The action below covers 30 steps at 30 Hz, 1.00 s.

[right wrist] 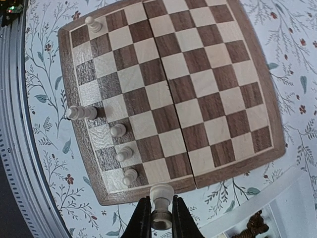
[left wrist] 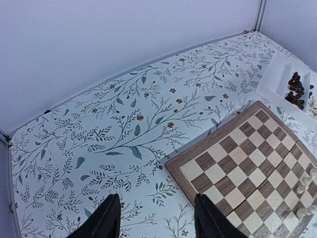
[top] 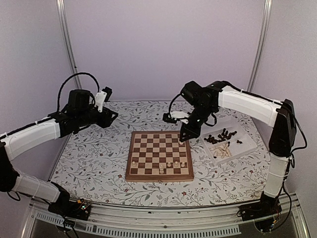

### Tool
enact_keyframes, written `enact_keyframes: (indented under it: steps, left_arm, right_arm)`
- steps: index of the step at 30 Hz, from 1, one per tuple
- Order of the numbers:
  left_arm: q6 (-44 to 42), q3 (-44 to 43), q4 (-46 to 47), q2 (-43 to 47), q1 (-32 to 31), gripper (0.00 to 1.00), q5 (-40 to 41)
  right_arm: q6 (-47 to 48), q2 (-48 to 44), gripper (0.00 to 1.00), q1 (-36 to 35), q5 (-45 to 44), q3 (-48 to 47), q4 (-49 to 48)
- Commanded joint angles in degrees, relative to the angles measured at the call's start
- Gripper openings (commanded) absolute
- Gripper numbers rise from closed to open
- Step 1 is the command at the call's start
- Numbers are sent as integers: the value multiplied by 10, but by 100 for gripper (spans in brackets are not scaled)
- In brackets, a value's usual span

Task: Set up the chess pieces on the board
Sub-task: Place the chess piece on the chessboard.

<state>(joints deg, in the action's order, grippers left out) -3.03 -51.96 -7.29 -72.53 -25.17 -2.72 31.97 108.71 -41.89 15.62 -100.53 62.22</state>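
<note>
The wooden chessboard (top: 148,148) lies in the middle of the table. Several pale cream pieces (top: 169,163) stand on its near right squares. My right gripper (top: 184,137) hovers over the board's far right corner, shut on a pale cream piece (right wrist: 161,194), which it holds above the board's edge (right wrist: 223,166). Pale pieces (right wrist: 118,130) stand in a row along the board's near edge, one lies tipped (right wrist: 81,113), and one stands alone (right wrist: 91,23). My left gripper (top: 112,115) is open and empty, raised over the tablecloth left of the board (left wrist: 247,168).
A white partitioned tray (top: 247,146) sits right of the board, holding dark pieces (top: 223,135) and pale pieces (top: 224,151). It shows in the left wrist view (left wrist: 277,79) and the right wrist view (right wrist: 297,196). The floral tablecloth (top: 89,158) surrounds the board. White walls enclose the back.
</note>
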Motion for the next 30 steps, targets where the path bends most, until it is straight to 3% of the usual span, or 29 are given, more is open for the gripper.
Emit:
enact_keyframes:
  steps: [1,14,30]
  left_arm:
    - [-6,9,25,24,3,53,13]
    - [-3,8,27,24,8,53,-12]
    - [3,7,26,21,9,54,-25]
  right_arm:
    - [8,51,11,-63,-1,-29,29]
    - [36,6,12,-114,-19,108,29]
    - [26,35,13,-120,-70,117,-7]
